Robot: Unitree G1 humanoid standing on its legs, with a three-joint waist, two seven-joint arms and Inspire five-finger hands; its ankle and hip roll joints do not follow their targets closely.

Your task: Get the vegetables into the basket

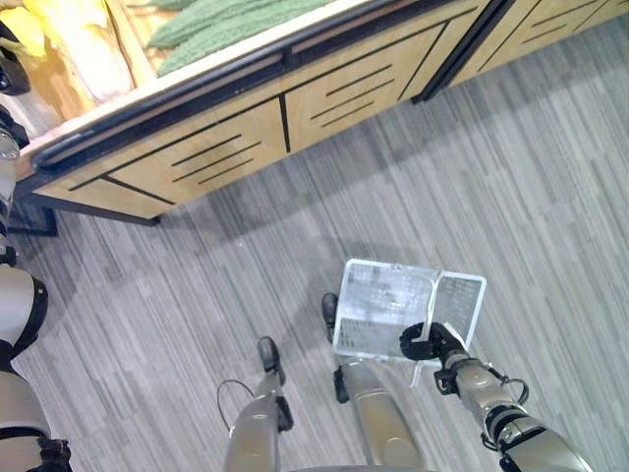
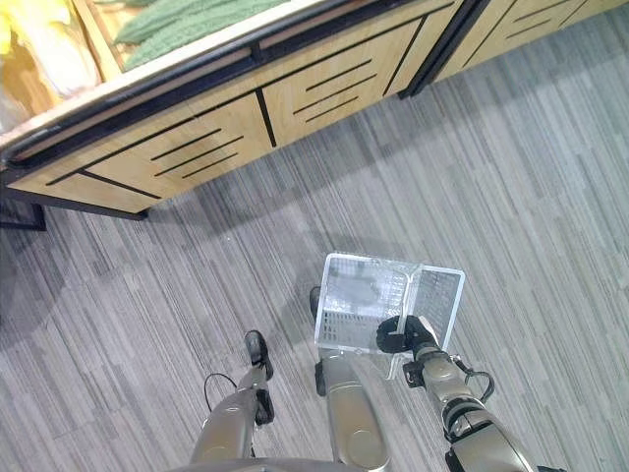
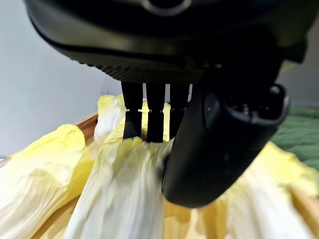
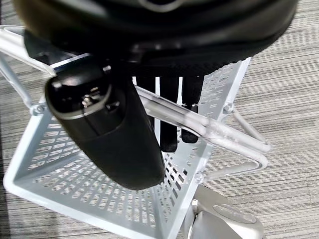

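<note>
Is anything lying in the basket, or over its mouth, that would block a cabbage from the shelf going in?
Nothing visible does. The white basket hangs from its handle in the right hand, its mesh inside bare and its mouth open. The left hand is on the yellow napa cabbage at the wooden display shelf.

Pale yellow leafy vegetables (image 3: 114, 189), perhaps cabbage, heaped on the shelf; white perforated basket (image 1: 393, 300) hangs empty.
</note>
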